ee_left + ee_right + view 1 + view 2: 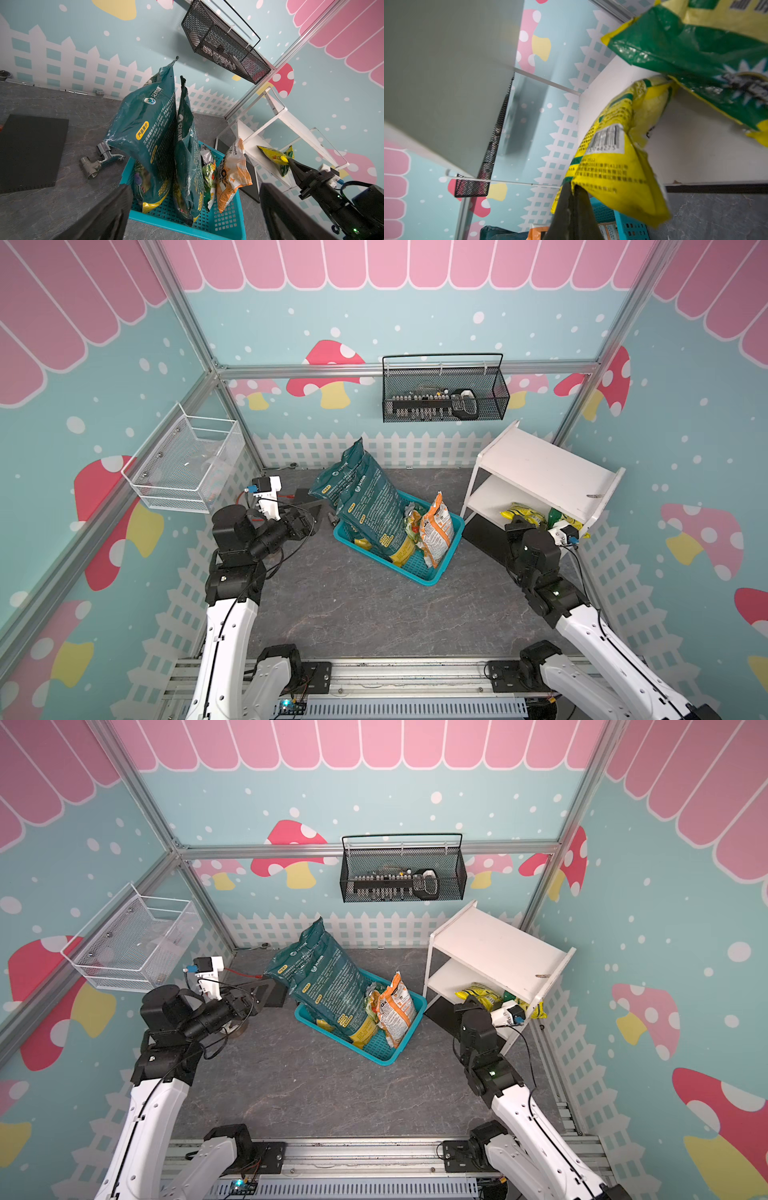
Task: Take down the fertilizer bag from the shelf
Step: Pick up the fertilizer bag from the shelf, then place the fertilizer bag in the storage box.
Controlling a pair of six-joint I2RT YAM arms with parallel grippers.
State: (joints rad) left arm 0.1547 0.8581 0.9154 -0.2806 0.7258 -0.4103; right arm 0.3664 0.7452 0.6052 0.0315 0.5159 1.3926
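The white shelf stands at the back right. On its lower board lies a yellow fertilizer bag, also seen in the right wrist view. My right gripper is shut on that bag's near edge, at the front of the board. In the left wrist view its black tip touches the yellow bag. A green-and-yellow bag lies beside it on the same board. My left gripper is open, holds nothing and faces the teal basket from the left.
A teal basket in the middle holds two tall dark green bags and an orange bag. A black wire basket hangs on the back wall, a white mesh basket on the left. A metal tap fitting lies by a black mat.
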